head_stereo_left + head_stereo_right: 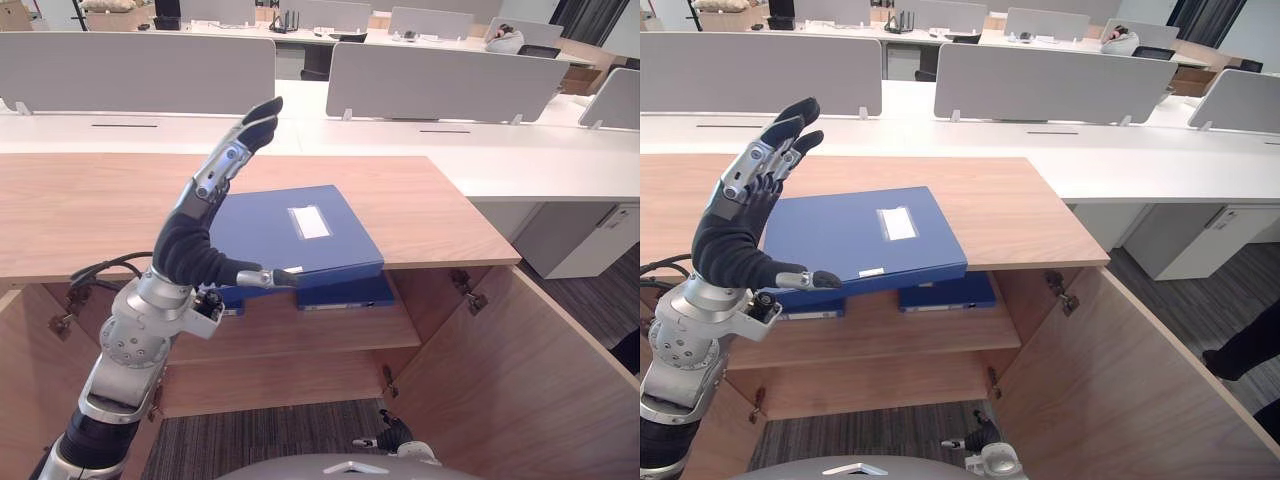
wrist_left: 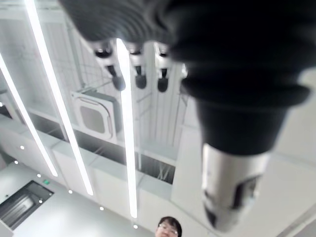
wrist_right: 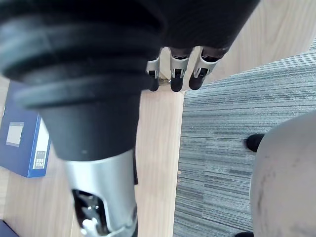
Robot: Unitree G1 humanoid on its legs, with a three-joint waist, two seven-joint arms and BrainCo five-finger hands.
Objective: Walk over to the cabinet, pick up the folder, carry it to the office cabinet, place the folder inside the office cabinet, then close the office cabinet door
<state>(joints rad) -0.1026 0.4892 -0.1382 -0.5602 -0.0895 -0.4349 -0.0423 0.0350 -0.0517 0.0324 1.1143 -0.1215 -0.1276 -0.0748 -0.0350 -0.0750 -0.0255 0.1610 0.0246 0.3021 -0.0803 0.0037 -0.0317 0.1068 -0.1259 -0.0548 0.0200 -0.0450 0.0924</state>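
You saw three folders: top folder (image 1: 850,235), lower left folder (image 1: 805,302), lower right folder (image 1: 950,292). There was one cabinet (image 1: 440,215) with two doors, left door (image 1: 25,370) and right door (image 1: 520,380). Two hands showed: left hand (image 1: 185,250), right hand (image 1: 393,432). Three screens (image 1: 135,70) lined the near desk row.

White desks (image 1: 520,165) with grey dividers (image 1: 440,85); perhaps someone slumped (image 1: 503,40).
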